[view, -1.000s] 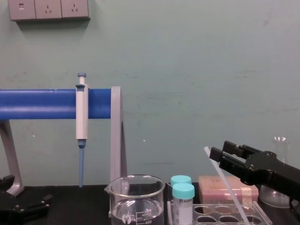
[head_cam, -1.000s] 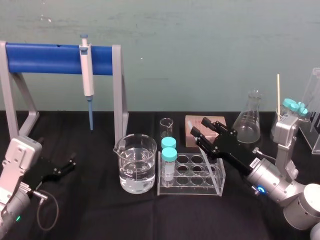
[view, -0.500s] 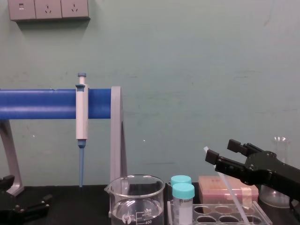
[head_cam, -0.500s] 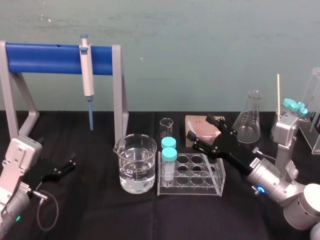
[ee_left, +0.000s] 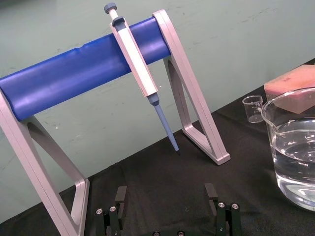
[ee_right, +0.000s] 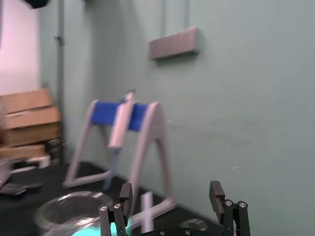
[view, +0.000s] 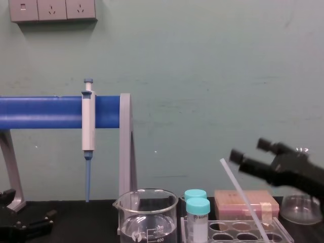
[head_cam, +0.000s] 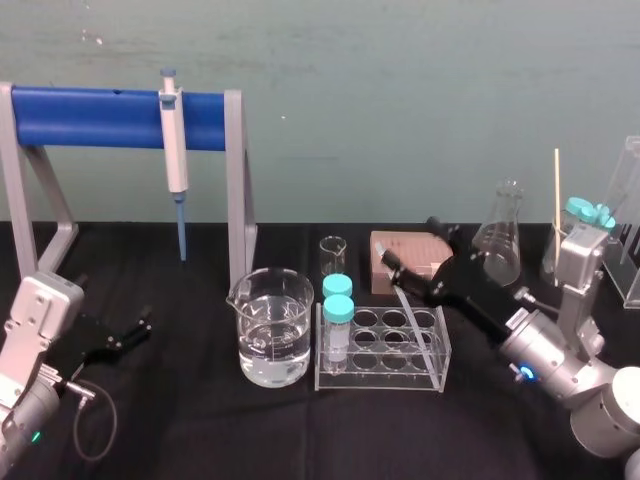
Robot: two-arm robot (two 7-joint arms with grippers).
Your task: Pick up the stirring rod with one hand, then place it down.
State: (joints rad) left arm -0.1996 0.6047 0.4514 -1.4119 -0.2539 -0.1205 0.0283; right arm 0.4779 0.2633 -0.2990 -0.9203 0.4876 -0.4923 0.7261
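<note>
Head view: rod (head_cam: pixel 410 308) leans in the rack (head_cam: pixel 380 382), right gripper (head_cam: pixel 412 245) wide open and empty by its top, left gripper (head_cam: pixel 132 333) open, parked left on the desk (head_cam: pixel 200 430) — chest view agrees — right wrist puts the rod between the jaws, so closing off-centre could topple it.

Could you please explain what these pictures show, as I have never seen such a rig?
This is a two-armed robot at a lab bench. One picture looks down from its head, one forward from its chest, one from each wrist. On the table stand a beaker of water, a tube rack, a conical flask and a pipette on a blue stand. The stirring rod leans in the rack. The right gripper is open near its upper end, gripping nothing; the left gripper rests open on the left.
</note>
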